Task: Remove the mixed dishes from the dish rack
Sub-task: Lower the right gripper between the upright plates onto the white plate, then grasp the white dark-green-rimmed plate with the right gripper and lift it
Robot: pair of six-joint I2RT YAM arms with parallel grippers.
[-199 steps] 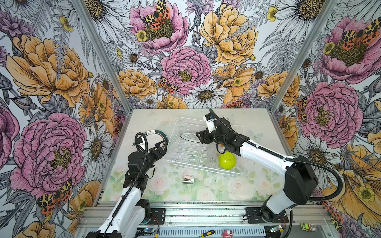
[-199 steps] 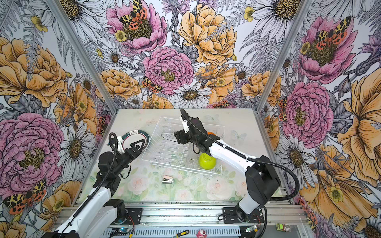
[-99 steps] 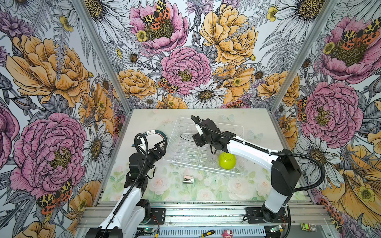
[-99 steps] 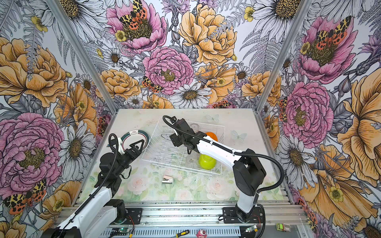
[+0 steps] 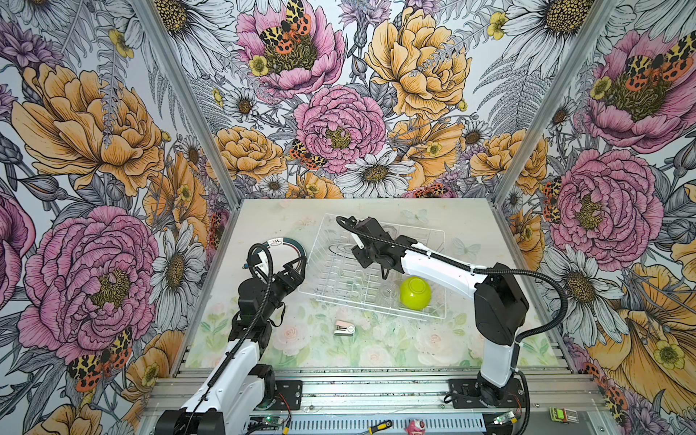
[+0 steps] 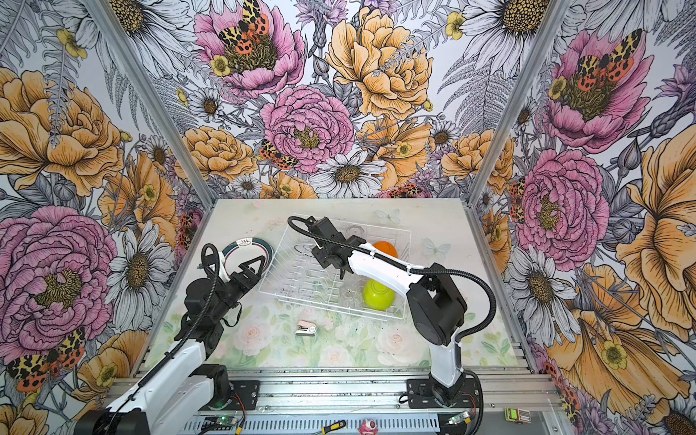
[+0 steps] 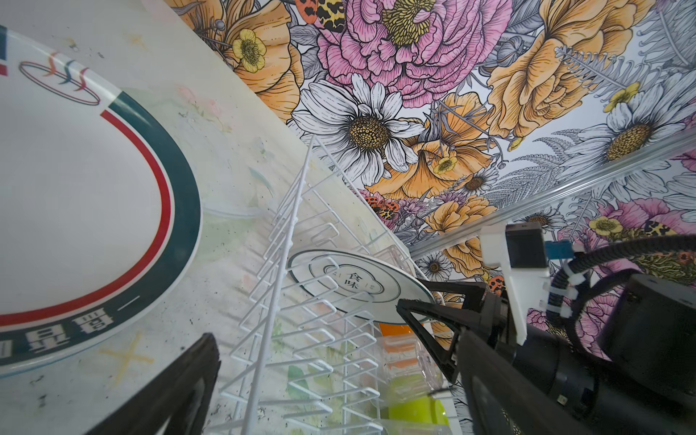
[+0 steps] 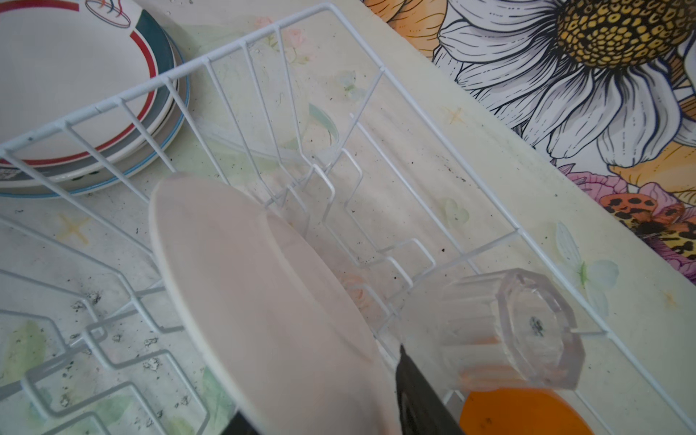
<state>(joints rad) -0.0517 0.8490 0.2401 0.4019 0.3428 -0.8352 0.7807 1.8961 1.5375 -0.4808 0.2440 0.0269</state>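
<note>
Plate point(image 7: 350, 286) near the rack's point(image 5: 339, 278) far left corner sits between my right gripper's point(image 7: 414, 292) jaws, gripped or not I cannot tell; my left gripper point(image 5: 295, 265) hangs wide.

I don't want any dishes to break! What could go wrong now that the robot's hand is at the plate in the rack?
1. The right gripper straddles only the thin rim of the plate, so it might slip or tip when lifted.
2. A tumbler sits close beside the plate and could get bumped.
3. The plate stands between tines of the rack; a crooked pull might drag the rack.
</note>
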